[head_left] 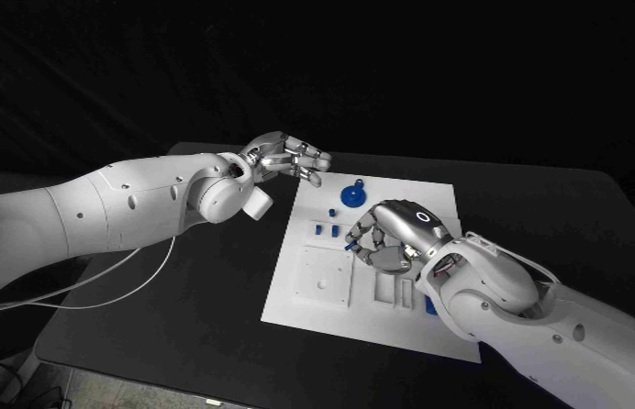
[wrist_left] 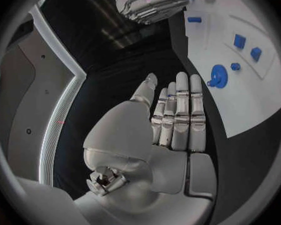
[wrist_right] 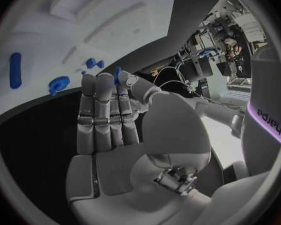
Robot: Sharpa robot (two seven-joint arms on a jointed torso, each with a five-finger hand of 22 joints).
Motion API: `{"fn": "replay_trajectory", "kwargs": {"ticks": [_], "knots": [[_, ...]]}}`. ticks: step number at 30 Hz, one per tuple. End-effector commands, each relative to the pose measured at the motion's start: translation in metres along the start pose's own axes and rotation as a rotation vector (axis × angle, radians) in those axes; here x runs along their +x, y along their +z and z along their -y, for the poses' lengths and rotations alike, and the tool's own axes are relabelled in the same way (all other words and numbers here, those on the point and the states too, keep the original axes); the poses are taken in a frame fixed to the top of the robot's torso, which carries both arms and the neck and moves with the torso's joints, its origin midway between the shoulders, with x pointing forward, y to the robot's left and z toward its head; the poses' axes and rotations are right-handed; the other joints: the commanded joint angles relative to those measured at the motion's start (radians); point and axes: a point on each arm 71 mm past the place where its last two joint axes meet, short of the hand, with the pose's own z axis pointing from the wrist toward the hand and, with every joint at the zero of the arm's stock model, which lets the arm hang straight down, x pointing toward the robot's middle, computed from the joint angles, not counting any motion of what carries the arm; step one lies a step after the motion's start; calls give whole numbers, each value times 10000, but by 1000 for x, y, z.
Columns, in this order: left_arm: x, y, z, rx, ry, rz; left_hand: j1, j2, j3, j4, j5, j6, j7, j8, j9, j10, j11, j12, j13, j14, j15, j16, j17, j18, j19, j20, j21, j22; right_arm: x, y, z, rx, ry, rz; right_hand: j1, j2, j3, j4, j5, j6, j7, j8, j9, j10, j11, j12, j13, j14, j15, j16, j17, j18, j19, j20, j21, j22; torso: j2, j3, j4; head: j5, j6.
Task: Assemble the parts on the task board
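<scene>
Small blue part (wrist_right: 117, 75) pinched upright at right hand (head_left: 393, 237) fingertips, over the white task board (head_left: 307, 290).
Left hand (head_left: 284, 159) empty, fingers extended together, off the board's far corner.

white task board (head_left: 311, 290), blue parts (head_left: 353, 194), black table (head_left: 172, 317), silver robot hands

The right hand (head_left: 395, 237) hides part of the task board (head_left: 311, 294) beneath it.

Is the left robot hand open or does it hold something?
Open. In the left wrist view the silver left robot hand has its fingers stretched out straight with nothing in them, beside the edge of the white task board.
</scene>
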Motion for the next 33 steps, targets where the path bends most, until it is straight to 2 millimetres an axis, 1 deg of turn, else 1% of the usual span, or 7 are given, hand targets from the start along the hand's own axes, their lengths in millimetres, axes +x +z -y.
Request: {"fn": "replay_trajectory", "kwargs": {"ticks": [1, 9, 11, 14, 17, 27, 33], "knots": [[-1, 3, 9, 945, -309, 1071, -53, -63, 79, -10, 1, 41, -3, -40, -9, 2, -31, 4, 1, 51, 7, -56, -2, -2, 86, 12, -62, -51, 9, 3, -1, 335, -1204, -760, 48, 61, 97, -15, -73, 46, 3, 23, -9, 143, -93, 9, 25, 71, 1, -53, 11, 148, 13, -16, 42, 210, -6, 7, 24, 32, -56], [12, 7, 16, 1517, -981, 1667, -65, -62, 162, 16, 33, 80, -16, -33, -9, 48, -50, 3, 0, 111, -14, -61, 29, 3, 182, -9, -101, -116, 24, 10, -10, 299, -2237, -951, -42, -48, 335, -22, -91, 85, -11, 23, -12, 188, -107, 10, 25, 123, -15, -45, 37, 154, 49, -33, 94, 217, 12, 13, 3, 175, -110], [13, 8, 17, 1578, -1111, 1791, -72, -59, 165, 19, 39, 84, -17, -32, -8, 54, -52, 6, 2, 115, -16, -59, 31, 3, 186, -10, -102, -118, 26, 11, -9, 359, -2312, -895, -48, -60, 367, -16, -135, 97, -16, 24, -11, 199, -110, 10, 25, 133, -21, -47, 38, 155, 53, -37, 106, 216, 7, 12, 5, 178, -124], [14, 8, 17, 1571, -1303, 1907, -93, -58, 165, 29, 34, 84, -20, -33, -8, 54, -52, 6, 2, 116, -15, -59, 34, 2, 192, -9, -103, -121, 27, 11, -8, 470, -2358, -831, -58, -85, 411, -8, -137, 98, -17, 24, -12, 200, -113, 11, 26, 155, -28, -48, 37, 157, 73, -45, 120, 214, 6, 3, 3, 135, -72], [13, 8, 16, 1476, -1565, 2047, -109, -51, 189, 34, 76, 65, -11, -41, -10, 26, -42, 1, 0, 105, -10, -67, 38, 1, 199, -9, -115, -136, 28, 12, -6, 561, -2376, -807, -62, -87, 413, -5, -158, 103, -18, 25, -11, 204, -114, 10, 26, 161, -30, -48, 37, 156, 77, -46, 126, 215, 13, 14, 5, 146, -76], [9, 8, 14, 1334, -1779, 2176, -142, -58, 214, 50, 58, 60, -13, -37, -9, 24, -42, 6, 2, 103, -6, -73, 44, 2, 207, -3, -132, -159, 31, 14, -9, 577, -2327, -772, -72, -95, 439, 2, -176, 107, -19, 24, -11, 210, -116, 10, 26, 171, -31, -53, 39, 153, 77, -49, 132, 212, 23, 29, 24, 186, -154], [9, 8, 13, 1292, -1830, 2105, -150, -58, 237, 64, 47, 43, -8, -35, -8, 9, -36, 6, 2, 98, -2, -82, 47, 3, 216, 1, -150, -183, 32, 14, -11, 533, -2236, -805, -74, -97, 446, 3, -193, 109, -19, 24, -11, 208, -115, 9, 25, 175, -34, -56, 41, 154, 80, -51, 134, 210, 22, 23, 8, 230, -195]]}}
